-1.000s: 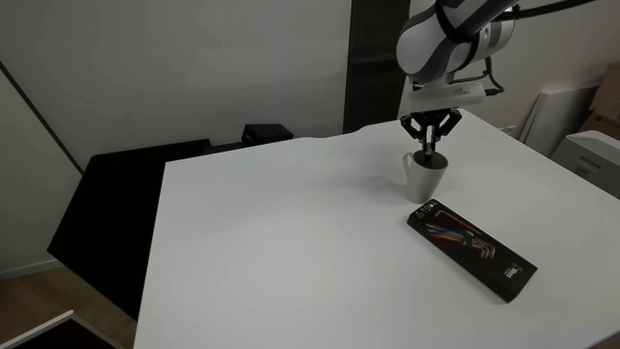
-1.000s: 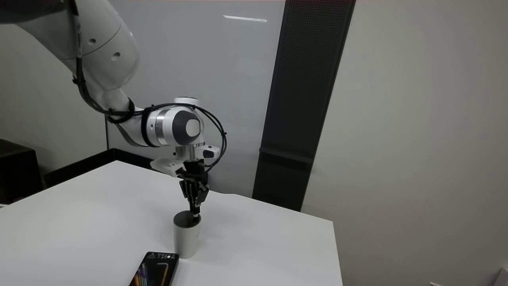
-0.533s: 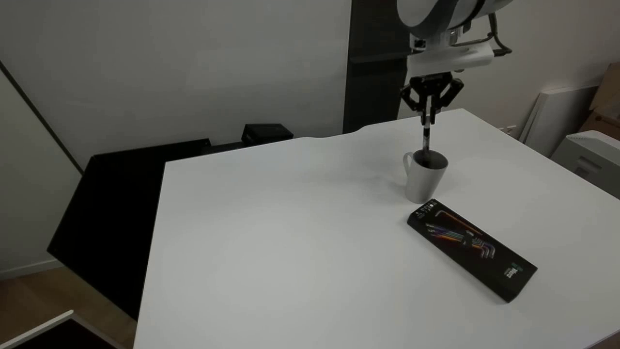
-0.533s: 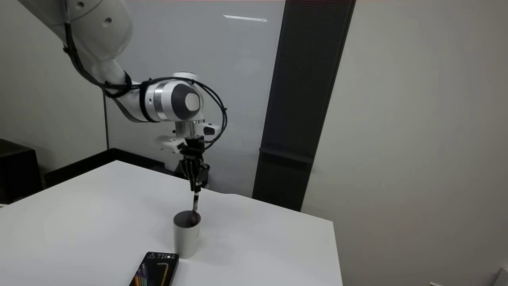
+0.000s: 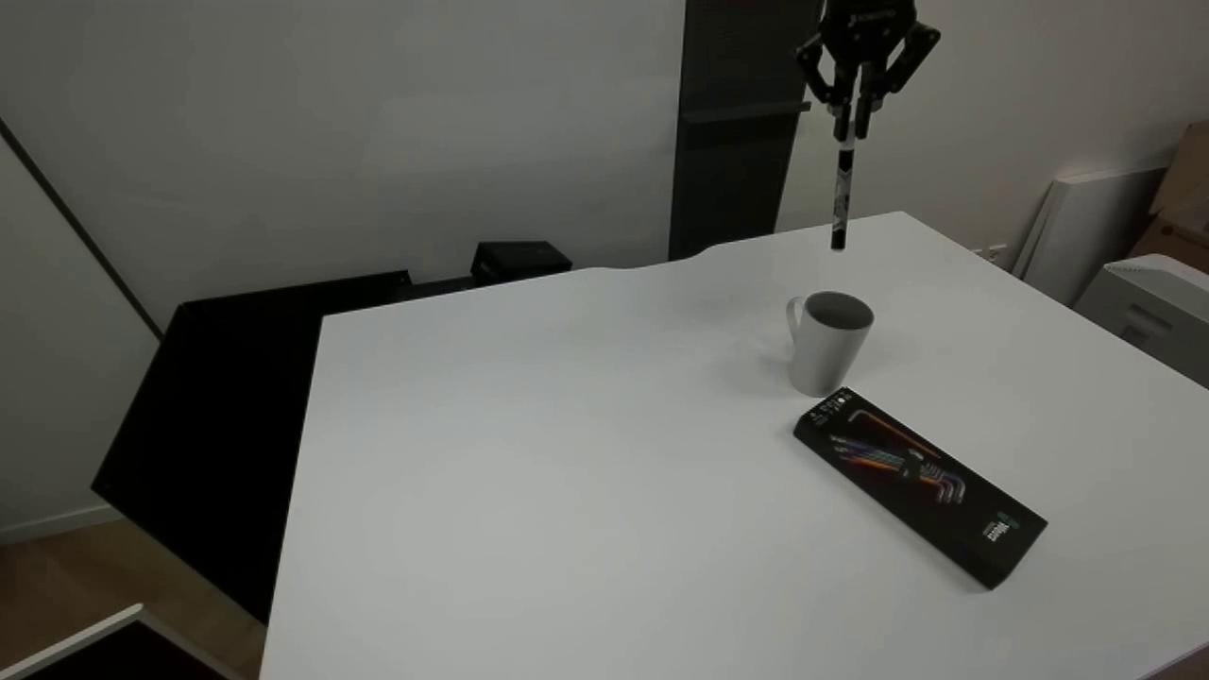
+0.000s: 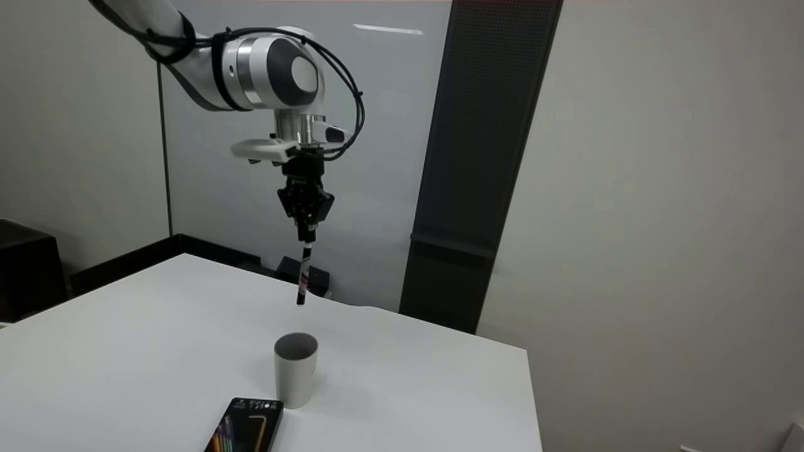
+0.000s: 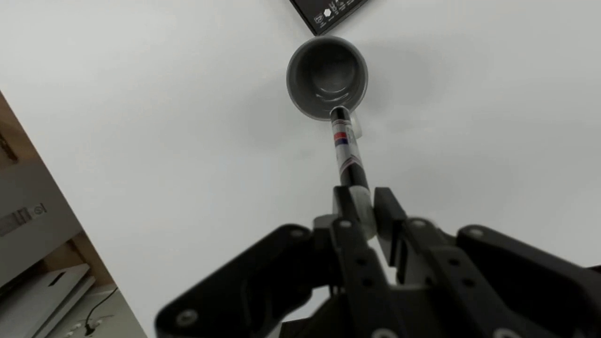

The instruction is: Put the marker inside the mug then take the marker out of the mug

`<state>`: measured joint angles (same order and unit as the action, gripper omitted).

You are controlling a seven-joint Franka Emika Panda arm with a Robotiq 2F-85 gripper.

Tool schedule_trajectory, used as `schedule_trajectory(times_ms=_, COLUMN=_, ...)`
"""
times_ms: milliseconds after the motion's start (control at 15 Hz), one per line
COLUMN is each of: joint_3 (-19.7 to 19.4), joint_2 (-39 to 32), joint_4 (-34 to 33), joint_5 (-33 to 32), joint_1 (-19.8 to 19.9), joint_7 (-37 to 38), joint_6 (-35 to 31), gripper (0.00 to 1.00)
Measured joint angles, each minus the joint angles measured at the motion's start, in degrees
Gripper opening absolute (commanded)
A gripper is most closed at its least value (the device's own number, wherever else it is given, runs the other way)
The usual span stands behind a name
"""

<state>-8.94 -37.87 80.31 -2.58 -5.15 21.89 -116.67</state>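
"Both marker (image 5: 842, 194) and gripper (image 5: 851, 132) have risen: half a second ago the marker's lower end was inside the mug (image 5: 824, 354)."

"And now?"

"Now it hangs wholly above the rim, apart from it in both exterior views, nearly upright, black end down. The wrist view shows red and blue bands near that end."

"What about the gripper itself?"

"Drawn in narrow, holding the marker by its white part, as the wrist view shows."

"Has the arm (image 6: 251, 75) gone up with it?"

"Yes, in an exterior view it sits higher over the counter (image 6: 402, 370) than it did a second ago."

"Did the mug shift?"

"Not that I can see. It stands upright, in from the counter's wavy edge and, in an exterior view, nearer that edge's right corner than its left. The wrist view looks down to its bottom."

"And the black case (image 5: 921, 484)?"

"Same spot as well, a corner of it just beside the mug's foot; whether they touch, I can't tell. Its length slants away from the wavy edge."
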Motion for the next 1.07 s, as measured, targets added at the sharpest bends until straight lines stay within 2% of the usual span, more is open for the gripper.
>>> schedule_trajectory(times_ms=333, joint_3=3.75, joint_2=-2.17, joint_4=-0.02, joint_5=3.73, joint_1=4.68, joint_7=-9.30, joint_6=7.98, gripper=0.07)
schedule_trajectory(times_ms=867, joint_3=3.79, joint_2=-8.40, joint_4=-0.13, joint_5=2.41, joint_1=6.06, joint_7=-11.63, joint_6=18.62, gripper=0.07)
schedule_trajectory(times_ms=1067, joint_3=3.72, joint_2=-10.22, joint_4=-0.09, joint_5=1.57, joint_1=6.54, joint_7=-12.73, joint_6=20.59, gripper=0.07)
